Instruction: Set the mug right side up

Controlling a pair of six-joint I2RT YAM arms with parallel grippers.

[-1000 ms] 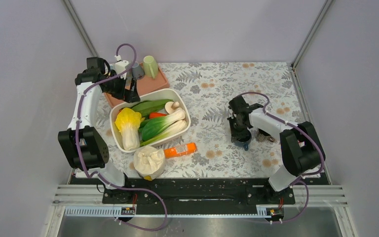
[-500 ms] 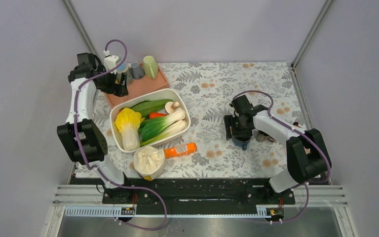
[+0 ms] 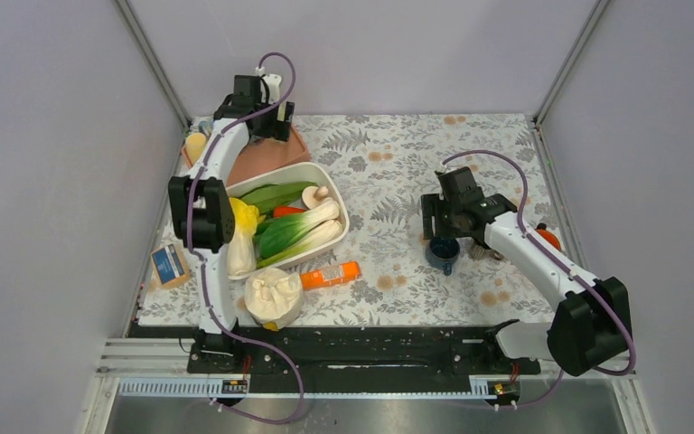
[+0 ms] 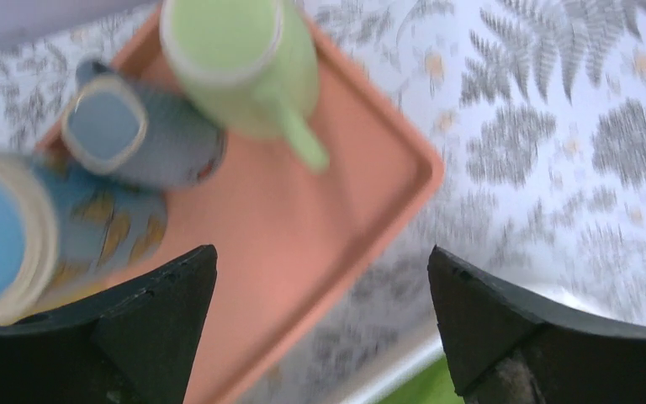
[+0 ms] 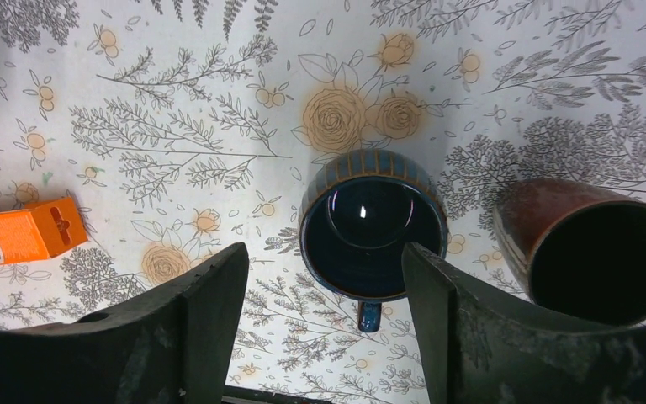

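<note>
Mug (image 5: 373, 225) stands mouth-up on the desk (image 5: 177, 84) at centre frame, below the released jaws of my right gripper (image 5: 320, 252), touching neither. If I come back down crooked, a jaw could clip the rim and tip it into the brown cup (image 5: 593, 252) just right of it. My left gripper (image 4: 320, 257) hangs over the tray (image 4: 370, 194), jaws spread wide.
</note>
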